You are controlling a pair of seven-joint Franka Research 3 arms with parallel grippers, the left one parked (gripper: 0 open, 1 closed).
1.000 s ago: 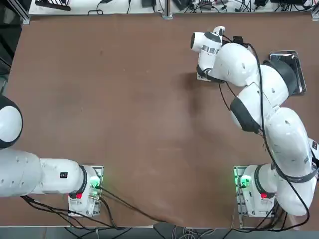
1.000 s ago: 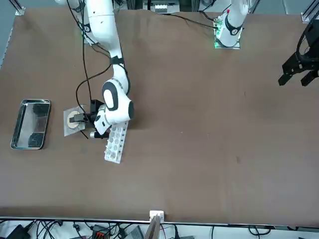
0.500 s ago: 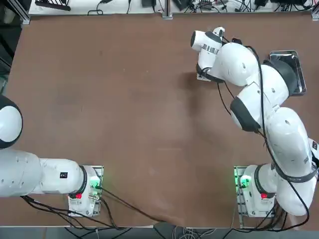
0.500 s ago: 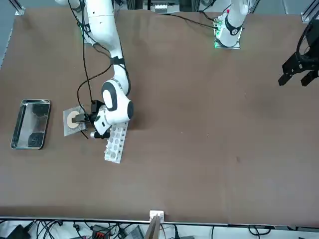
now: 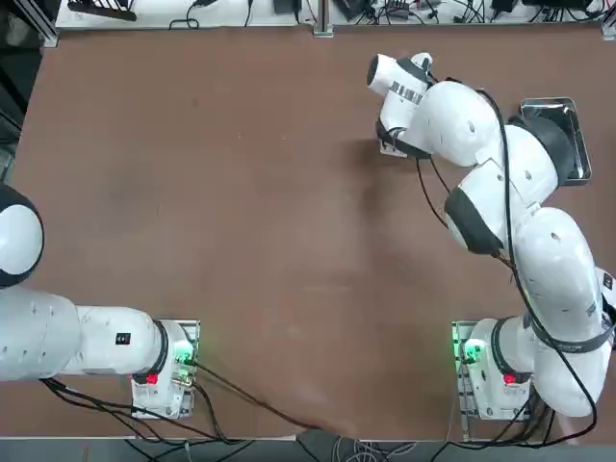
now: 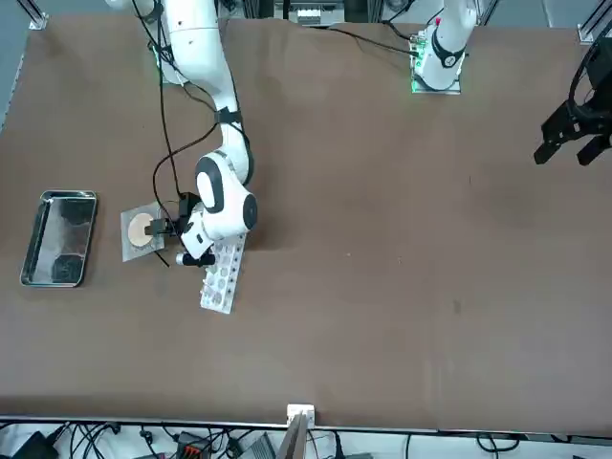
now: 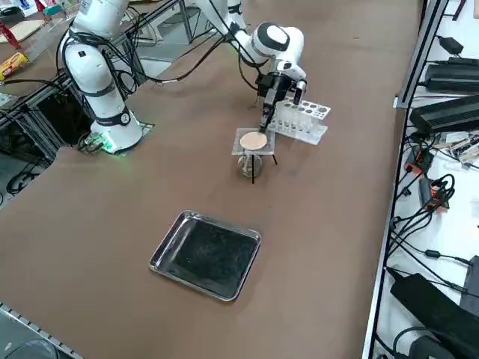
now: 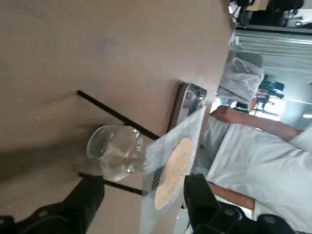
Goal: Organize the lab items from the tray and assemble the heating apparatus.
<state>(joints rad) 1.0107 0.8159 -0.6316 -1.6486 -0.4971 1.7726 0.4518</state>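
Right side view showed your right gripper (image 7: 267,122) spread wide, holding nothing, poised just beside the grey mesh (image 7: 253,141). You had the mesh lying on the black wire stand (image 7: 253,164) over the glass burner (image 7: 247,166). Your steel tray (image 7: 206,254) lay well apart, nearer the table's right edge.
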